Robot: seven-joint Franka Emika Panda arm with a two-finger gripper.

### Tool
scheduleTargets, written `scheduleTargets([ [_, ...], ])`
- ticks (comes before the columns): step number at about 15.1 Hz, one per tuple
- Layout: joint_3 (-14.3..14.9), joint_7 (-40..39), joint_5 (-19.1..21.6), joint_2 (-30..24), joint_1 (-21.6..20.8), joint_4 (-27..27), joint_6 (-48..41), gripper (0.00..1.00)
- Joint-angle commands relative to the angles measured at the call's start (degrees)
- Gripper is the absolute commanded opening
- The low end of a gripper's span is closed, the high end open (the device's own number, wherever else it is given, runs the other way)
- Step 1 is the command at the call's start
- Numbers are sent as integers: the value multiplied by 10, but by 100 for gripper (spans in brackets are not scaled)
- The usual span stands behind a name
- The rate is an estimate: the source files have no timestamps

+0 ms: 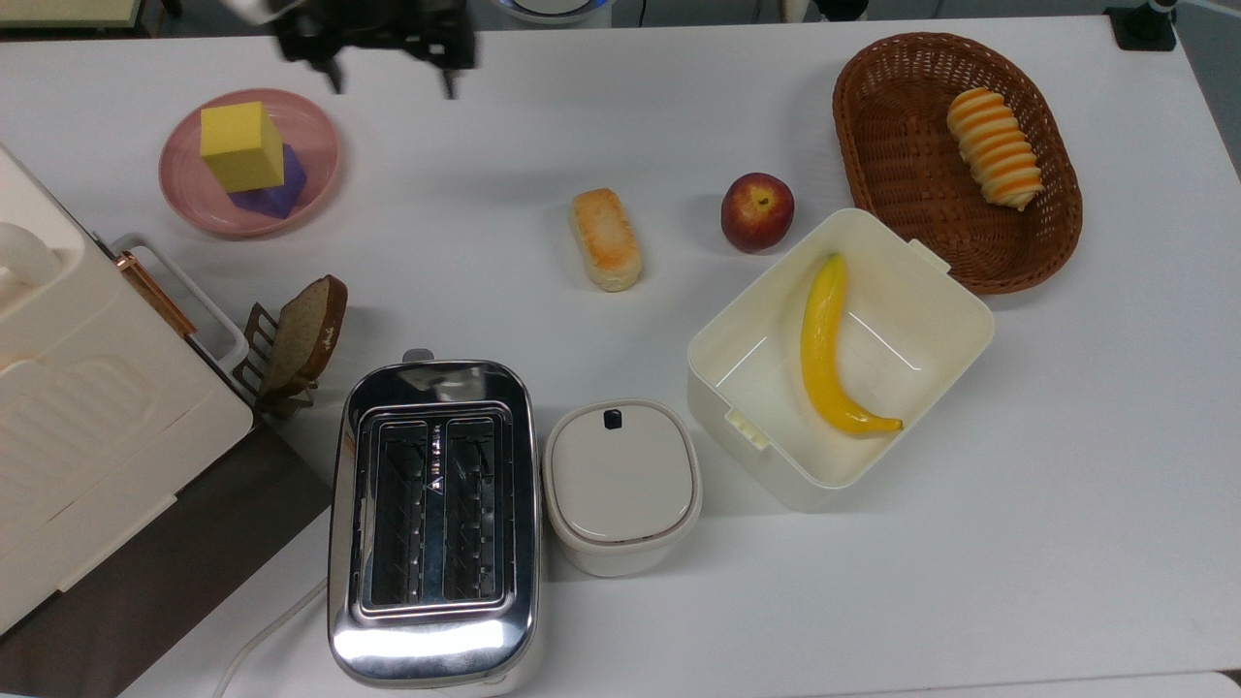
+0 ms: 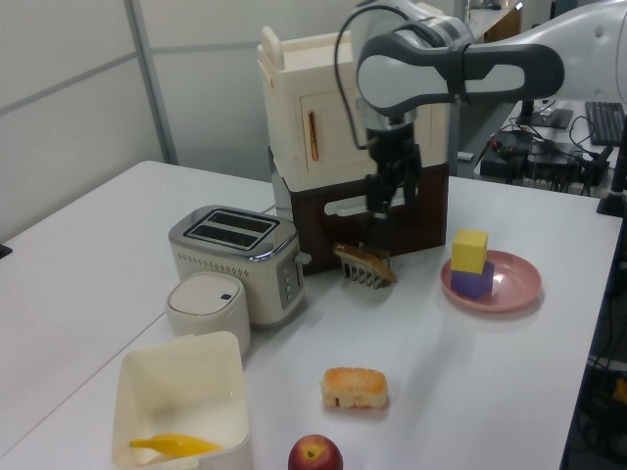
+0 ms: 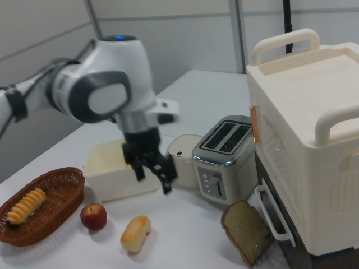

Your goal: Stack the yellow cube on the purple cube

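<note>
The Panda arm's gripper (image 1: 391, 73) hangs at eleven o'clock in the top view, fingers (image 3: 166, 184) spread apart, empty.

Purple cube (image 1: 276, 191) mostly hidden under yellow cube (image 1: 241, 145); tool (image 1: 388, 68) motion-blurred, arm cut off at top edge.

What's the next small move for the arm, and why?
Probably just retreat and stop. The yellow cube already sits on the purple cube in the pink plate, and the open claw holds nothing, well away toward the top view's right. A re-grasp looks unnecessary, though the cubes sit slightly offset.
</note>
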State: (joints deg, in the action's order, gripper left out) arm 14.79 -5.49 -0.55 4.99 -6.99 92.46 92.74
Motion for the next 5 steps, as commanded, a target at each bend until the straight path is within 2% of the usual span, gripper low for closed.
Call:
scheduleTargets([
  [1, -11, 88, -6, -6, -38, -7, -12, 100],
  [5, -27, 94, -4, -2, -32, -6, -9, 100],
])
